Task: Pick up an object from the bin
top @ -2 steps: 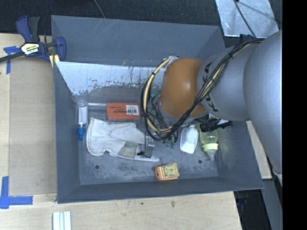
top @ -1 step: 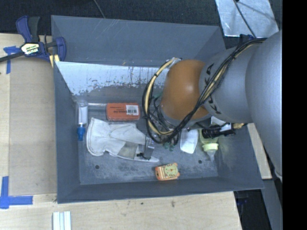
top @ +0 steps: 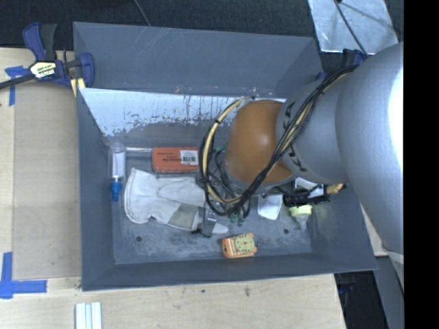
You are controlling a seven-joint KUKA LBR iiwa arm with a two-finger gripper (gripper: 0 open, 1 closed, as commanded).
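plainly, nearest thing: a white work glove (top: 159, 196), lying flat on the bin's floor left of middle, its greyish cuff end turned right, just beside the hand (top: 206, 225).
handling: judged soft, light and limp; it should fold and droop when lifted. cloth, so neither fragile nor slippery.
where to take hold: probably a pinch of bunched cloth at the cuff, since flat cloth offers little to bite.
hand: low by the cuff end, beneath the arm's orange cover (top: 250, 149); its opening, and whether it has anything, cannot be told.
neighbours: an orange-red labelled block (top: 175, 159) just behind the glove; a clear tube with a blue end (top: 117, 173) at its left; a small orange clock-like piece (top: 239, 245) nearer the front.
container: the grey metal bin (top: 96, 204) holds them all loose, with a white scrap (top: 269, 208) and a yellow-green bit (top: 300, 211) at the right.
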